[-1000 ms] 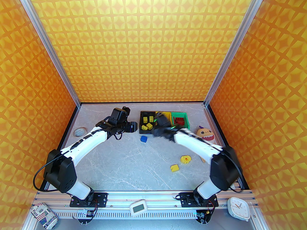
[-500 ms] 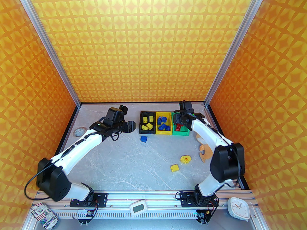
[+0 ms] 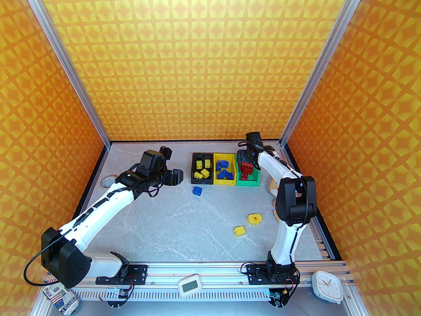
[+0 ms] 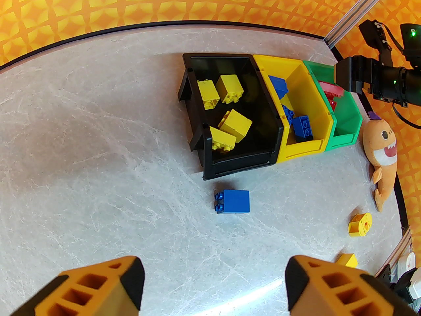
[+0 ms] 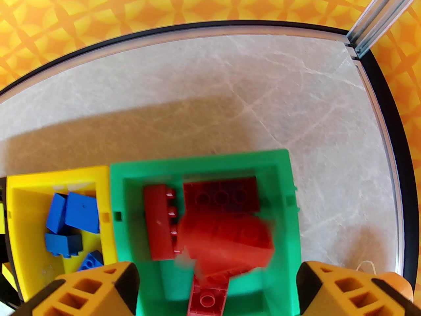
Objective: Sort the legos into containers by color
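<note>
Marble table (image 3: 184, 229) lies mostly bare between the two arms, with orange walls on three sides. Three bins stand touching in a row near the far edge: black bin (image 3: 200, 181), yellow bin (image 3: 224, 182), green bin (image 3: 247, 183), each with its long side running near to far. A blue lego (image 4: 232, 201) lies on its side just in front of the black bin, studs pointing left in the left wrist view. A yellow lego (image 3: 239, 230) and a round yellow piece (image 3: 255, 219) sit nearer the right arm. The left gripper (image 4: 213, 272) hovers left of the bins, fingers apart, holding nothing. The right gripper (image 5: 217, 275) hangs over the green bin, fingers wide apart. A blurred red lego (image 5: 230, 242) shows between them, touching neither.
</note>
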You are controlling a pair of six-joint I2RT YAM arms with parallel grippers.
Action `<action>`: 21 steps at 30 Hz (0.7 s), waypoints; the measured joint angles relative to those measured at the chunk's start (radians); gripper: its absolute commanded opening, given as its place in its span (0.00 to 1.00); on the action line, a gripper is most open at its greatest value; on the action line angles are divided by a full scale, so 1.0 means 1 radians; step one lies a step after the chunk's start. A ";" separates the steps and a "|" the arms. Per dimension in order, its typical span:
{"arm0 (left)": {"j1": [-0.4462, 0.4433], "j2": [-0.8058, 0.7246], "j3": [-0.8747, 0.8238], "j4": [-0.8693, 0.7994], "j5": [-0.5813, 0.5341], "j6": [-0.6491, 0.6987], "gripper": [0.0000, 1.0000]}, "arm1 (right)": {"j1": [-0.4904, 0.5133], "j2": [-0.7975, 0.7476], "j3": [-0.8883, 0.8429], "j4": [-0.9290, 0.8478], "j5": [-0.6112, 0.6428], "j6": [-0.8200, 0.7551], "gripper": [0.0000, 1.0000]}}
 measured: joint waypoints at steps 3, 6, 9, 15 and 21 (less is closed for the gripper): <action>0.000 0.000 -0.003 0.002 0.000 -0.005 0.79 | 0.001 -0.031 -0.042 0.006 -0.018 0.000 0.84; -0.008 -0.002 -0.042 0.029 -0.001 -0.024 0.79 | 0.001 -0.092 -0.113 0.010 -0.041 0.004 0.83; -0.033 -0.001 -0.119 0.067 -0.005 -0.052 0.79 | 0.003 -0.167 -0.185 0.018 -0.063 0.010 0.83; -0.121 0.050 -0.195 0.100 -0.029 -0.114 0.80 | 0.041 -0.286 -0.291 0.033 -0.113 0.021 0.82; -0.226 0.198 -0.163 0.140 -0.077 -0.156 0.80 | 0.096 -0.359 -0.408 0.040 -0.148 0.029 0.82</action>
